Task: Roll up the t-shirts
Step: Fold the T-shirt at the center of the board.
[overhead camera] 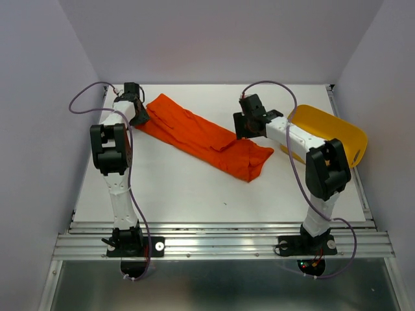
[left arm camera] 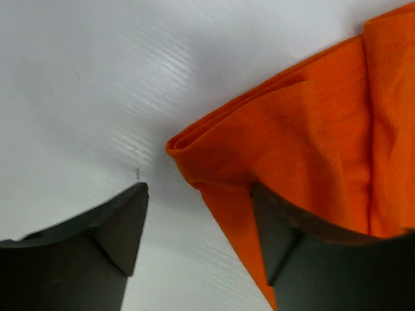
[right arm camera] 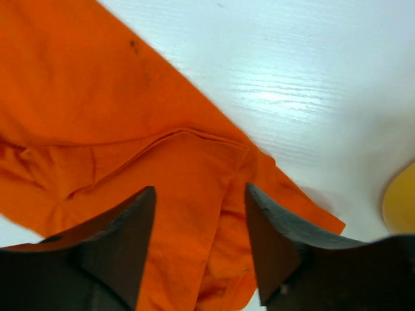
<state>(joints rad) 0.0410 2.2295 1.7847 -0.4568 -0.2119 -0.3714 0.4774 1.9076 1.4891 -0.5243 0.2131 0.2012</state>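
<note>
One orange-red t-shirt point(overhead camera: 201, 136) lies folded into a long band, running from back left to front right on the white table point(overhead camera: 194, 194). My left gripper point(overhead camera: 139, 118) is open at the band's back-left end. In the left wrist view the folded corner point(left arm camera: 194, 146) lies just ahead of my open left gripper point(left arm camera: 200, 194), with one finger over the cloth. My right gripper point(overhead camera: 242, 128) is open above the band's right end. In the right wrist view the right gripper point(right arm camera: 200, 194) hovers over the cloth point(right arm camera: 130, 129), holding nothing.
A yellow plastic tub point(overhead camera: 331, 133) lies tilted at the right behind my right arm; its rim shows in the right wrist view point(right arm camera: 399, 201). White walls enclose the table on the left, back and right. A metal rail point(overhead camera: 220, 243) runs along the near edge.
</note>
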